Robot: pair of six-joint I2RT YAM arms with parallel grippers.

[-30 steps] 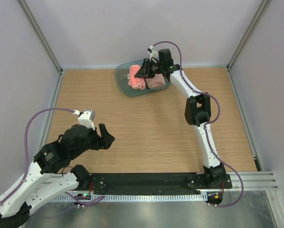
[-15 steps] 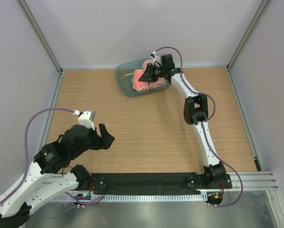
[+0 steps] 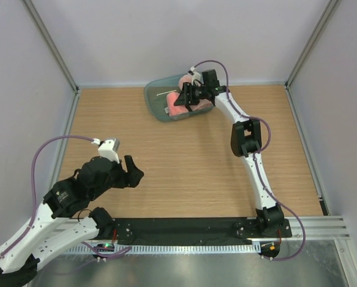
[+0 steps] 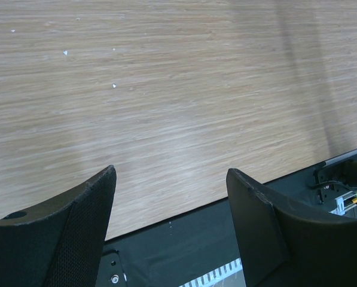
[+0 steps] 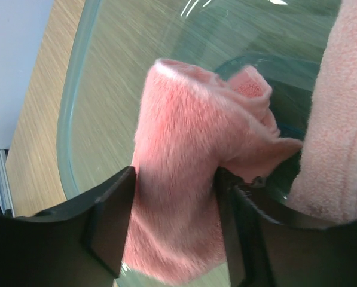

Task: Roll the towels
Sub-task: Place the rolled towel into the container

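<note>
A rolled salmon-pink towel (image 5: 184,119) lies inside the translucent teal tub (image 5: 76,89), and my right gripper (image 5: 177,176) has a finger against each side of it. A second pink towel (image 5: 345,119) lies right beside it at the right edge of the wrist view. From above, the right gripper (image 3: 187,98) reaches into the tub (image 3: 151,98) at the back of the table, over the rolled towel (image 3: 177,104). My left gripper (image 3: 136,173) hovers open over bare wood near the front left; nothing is between its fingers (image 4: 82,209).
The tub sits against the back wall, near the centre. Grey walls enclose the wooden table on three sides. A black base strip (image 4: 184,245) runs along the near edge below the left gripper.
The right gripper has come down in the tub and is opening at the towel. The left arm has not moved.
</note>
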